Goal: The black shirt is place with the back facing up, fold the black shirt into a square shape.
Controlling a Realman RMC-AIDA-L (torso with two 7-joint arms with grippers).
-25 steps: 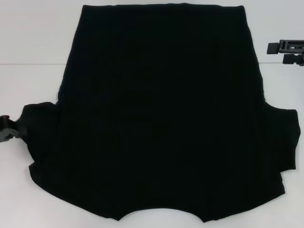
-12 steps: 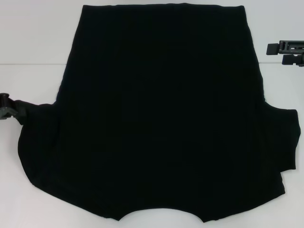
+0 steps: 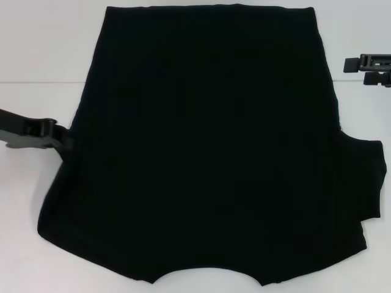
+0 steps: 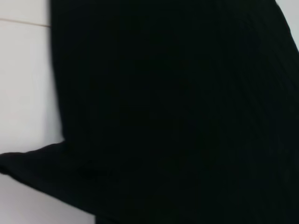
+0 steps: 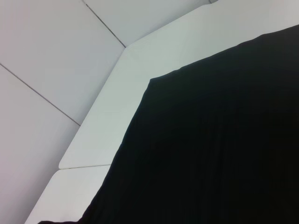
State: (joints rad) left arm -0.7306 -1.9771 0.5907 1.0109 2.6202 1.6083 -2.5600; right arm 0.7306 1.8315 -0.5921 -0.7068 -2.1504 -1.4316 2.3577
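The black shirt [image 3: 208, 146] lies flat on the white table, plain side up, with its hem far and its collar cut-out at the near edge. My left gripper [image 3: 61, 141] is at the shirt's left edge, shut on the left sleeve, which is pulled in over the body. The right sleeve [image 3: 366, 177] still sticks out flat. Off the far right edge of the shirt, my right gripper [image 3: 357, 70] hovers open and holds nothing. Black cloth [image 4: 187, 116] fills most of the left wrist view. The right wrist view shows the shirt [image 5: 224, 140] from the side.
The white table [image 3: 36, 55] shows as bare strips left and right of the shirt, with a panel seam [image 3: 43, 82] running across it. The shirt nearly reaches the table's far edge and the near edge.
My left gripper has moved up and to the right with the left sleeve, drawing it in so it no longer juts out. The right arm has stayed put.
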